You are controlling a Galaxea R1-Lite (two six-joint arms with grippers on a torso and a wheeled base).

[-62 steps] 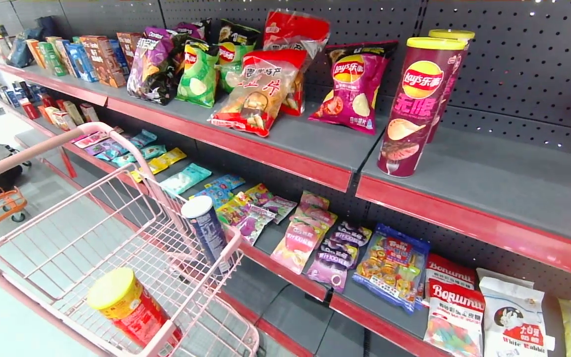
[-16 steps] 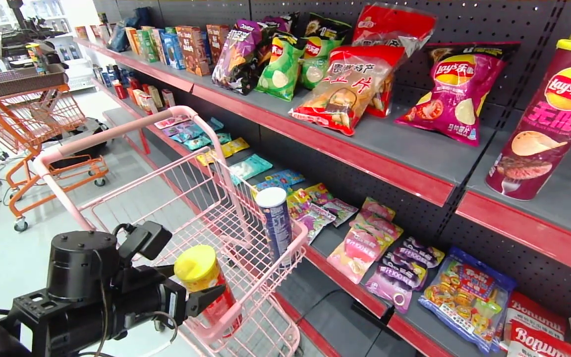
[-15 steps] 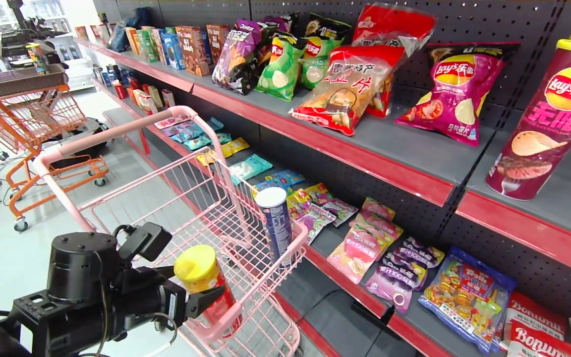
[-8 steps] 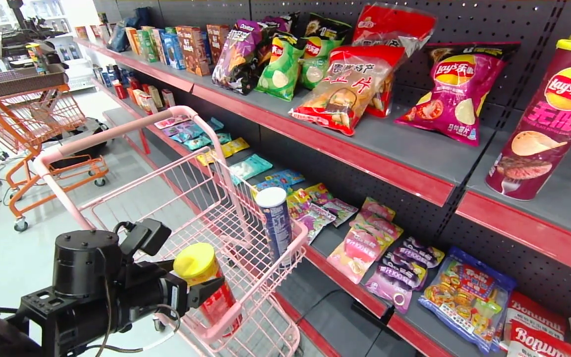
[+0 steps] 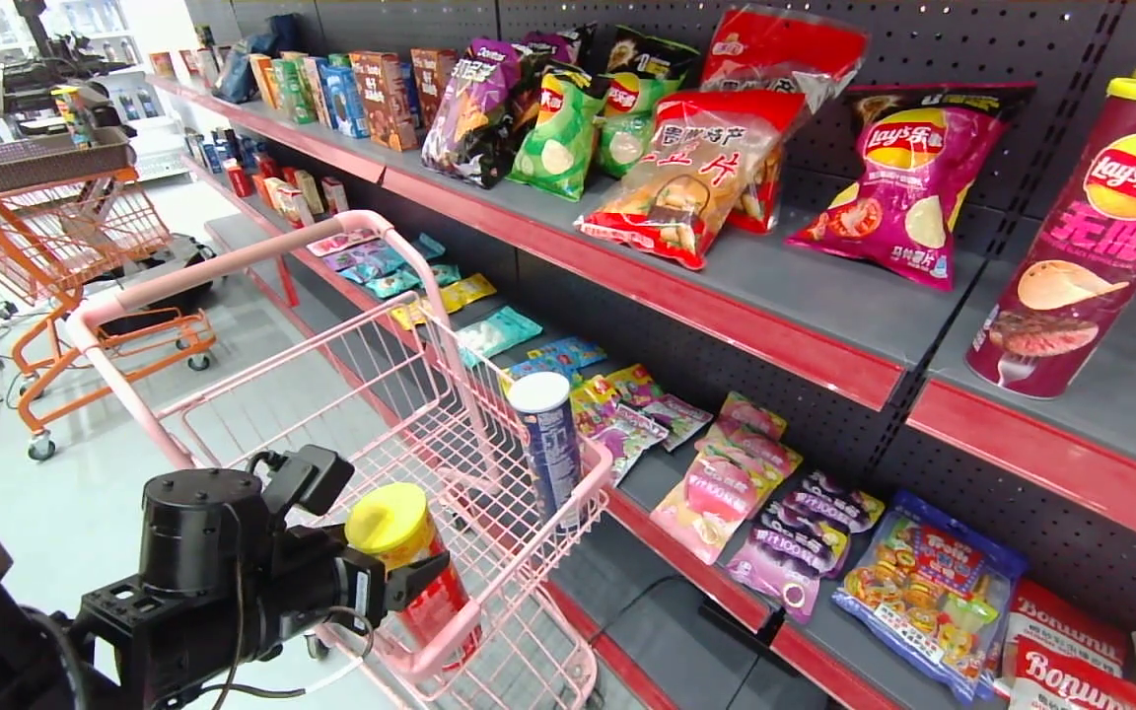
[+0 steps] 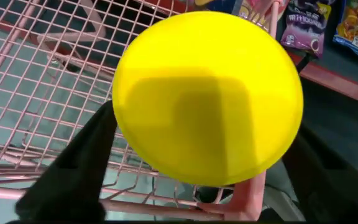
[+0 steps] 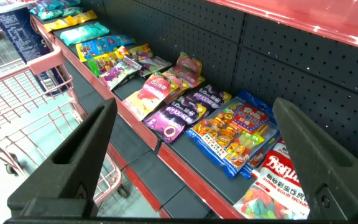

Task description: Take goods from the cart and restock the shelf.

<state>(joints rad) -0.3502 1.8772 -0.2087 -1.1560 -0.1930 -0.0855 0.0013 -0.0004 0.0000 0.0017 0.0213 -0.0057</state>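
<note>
Shelf (image 5: 805,306) beside pink cart (image 5: 252,254); L pincer (image 6: 204,130) open astride red can (image 5: 435,597), blue can (image 5: 548,449) beyond; R pincer (image 7: 194,106) open.

Head above, wrists close beside cart (image 5: 233,261)

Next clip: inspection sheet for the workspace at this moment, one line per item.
Surface: grey upper shelf, bare room beside the purple chip canister.
Job's things: red canister and blue canister standing in the pink cart.
Clutter: candy packets flat on the lower shelf.
Hands: left hand open, flanking the red canister; right hand open, empty, before the lower shelf.
Cables: black cable on the floor below the shelves.
Surroundings: orange cart behind.
</note>
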